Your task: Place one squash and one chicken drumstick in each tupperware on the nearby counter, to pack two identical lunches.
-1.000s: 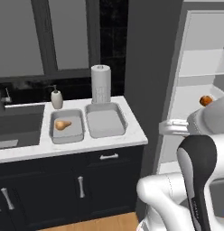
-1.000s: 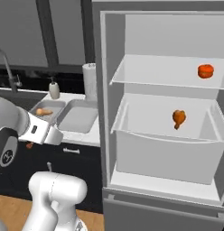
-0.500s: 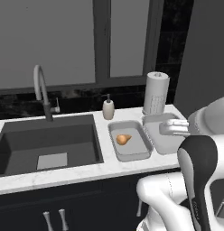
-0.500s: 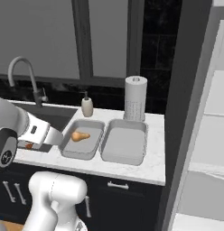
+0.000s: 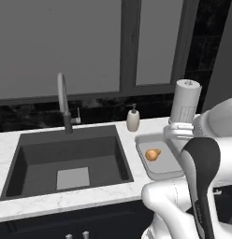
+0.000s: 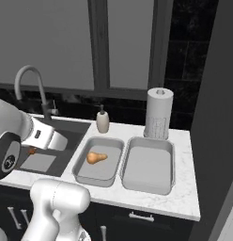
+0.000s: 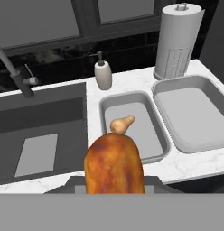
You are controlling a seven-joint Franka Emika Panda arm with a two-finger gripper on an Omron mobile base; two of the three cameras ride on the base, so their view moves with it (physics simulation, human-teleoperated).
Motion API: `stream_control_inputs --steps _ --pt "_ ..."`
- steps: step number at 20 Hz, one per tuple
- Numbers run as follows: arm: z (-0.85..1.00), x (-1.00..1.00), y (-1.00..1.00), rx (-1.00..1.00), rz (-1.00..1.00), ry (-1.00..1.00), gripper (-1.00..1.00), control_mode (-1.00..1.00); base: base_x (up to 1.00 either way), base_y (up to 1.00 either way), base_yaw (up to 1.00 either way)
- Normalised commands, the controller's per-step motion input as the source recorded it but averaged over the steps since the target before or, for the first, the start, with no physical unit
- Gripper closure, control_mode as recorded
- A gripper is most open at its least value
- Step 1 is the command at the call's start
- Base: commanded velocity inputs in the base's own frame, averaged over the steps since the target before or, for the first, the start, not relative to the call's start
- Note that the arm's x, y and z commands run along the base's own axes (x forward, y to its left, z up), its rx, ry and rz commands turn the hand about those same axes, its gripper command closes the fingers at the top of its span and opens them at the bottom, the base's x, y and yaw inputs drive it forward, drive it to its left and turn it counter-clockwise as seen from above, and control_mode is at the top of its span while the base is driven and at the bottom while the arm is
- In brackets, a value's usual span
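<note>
My gripper (image 7: 114,181) is shut on a browned chicken drumstick (image 7: 114,164) that stands large at the bottom of the hand view. A bit of that drumstick (image 6: 32,150) peeks out under the white hand, above the sink's right part. Two light-grey tupperware trays lie side by side on the white marble counter (image 6: 184,188). The left tupperware (image 6: 80,168) holds one orange squash (image 6: 96,157). The right tupperware (image 6: 147,164) has a bare floor. From the hand, the squash (image 7: 121,124) lies in the left tupperware (image 7: 103,113) just beyond the drumstick, with the right tupperware (image 7: 195,117) further right.
A dark sink (image 6: 43,162) with a curved faucet (image 6: 29,77) lies left of the trays. A soap dispenser (image 6: 103,121) and a paper towel roll (image 6: 159,113) stand behind them by the window. A dark tall panel (image 6: 217,117) bounds the counter on the right.
The base has swung away from the open fridge and driven up to the counter, so the sink and trays now sit close ahead. The drumstick stays in my grip.
</note>
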Motion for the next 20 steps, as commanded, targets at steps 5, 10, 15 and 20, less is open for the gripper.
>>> stream_control_inputs --steps 5,10,15,20 --pt "-0.49 0.92 -0.2 0.0 0.09 0.01 1.0 -1.0 0.0 0.0 0.0" --pt "-0.64 0.77 -0.17 0.0 0.11 0.04 1.0 -1.0 0.0 0.0 0.0" --pt "-0.68 0.38 -0.19 0.0 0.02 0.03 1.0 -1.0 0.0 0.0 0.0" --pt "-0.67 0.17 -0.02 0.0 -0.04 0.02 1.0 -1.0 0.0 0.0 0.0"
